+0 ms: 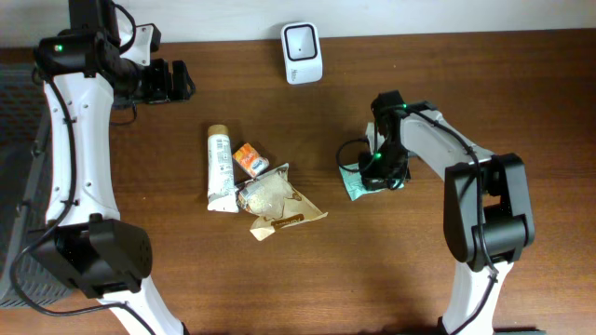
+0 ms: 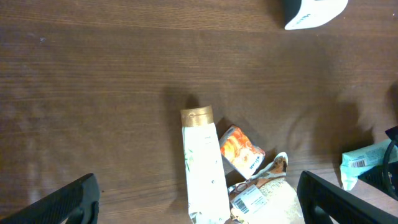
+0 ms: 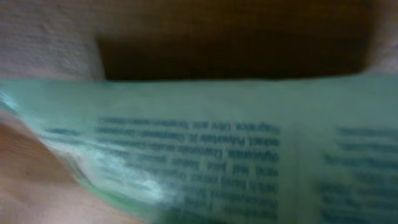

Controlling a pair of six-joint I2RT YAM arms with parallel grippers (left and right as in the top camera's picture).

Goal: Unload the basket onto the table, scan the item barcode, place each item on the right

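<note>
A white, rounded barcode scanner [image 1: 302, 53] stands at the far edge of the dark brown wooden surface [image 1: 521, 93], well apart from everything else. Near the middle lies a loose cluster. It holds a white squeeze tube with a gold cap [image 1: 220, 167], lying flat with the cap toward the scanner. A small orange printed packet [image 1: 250, 159] sits just beside the tube. A crinkled clear-and-tan bag [image 1: 275, 200] touches the tube's lower end and carries a white barcode label; it holds something pale that cannot be made out.

To the right of the cluster, apart from it, is the mint-green flat packet [image 1: 353, 185], low at the surface with bare wood between it and the scanner. The right claw [image 1: 380, 172] is closed, pinching this packet and covering much of it from above. Up close the packet is glossy, with blurred lines of dark small print. From the left wrist view a white barcode patch shows near its end.

The left claw [image 1: 183, 82] hangs wide open at the far left, holding nothing.
</note>
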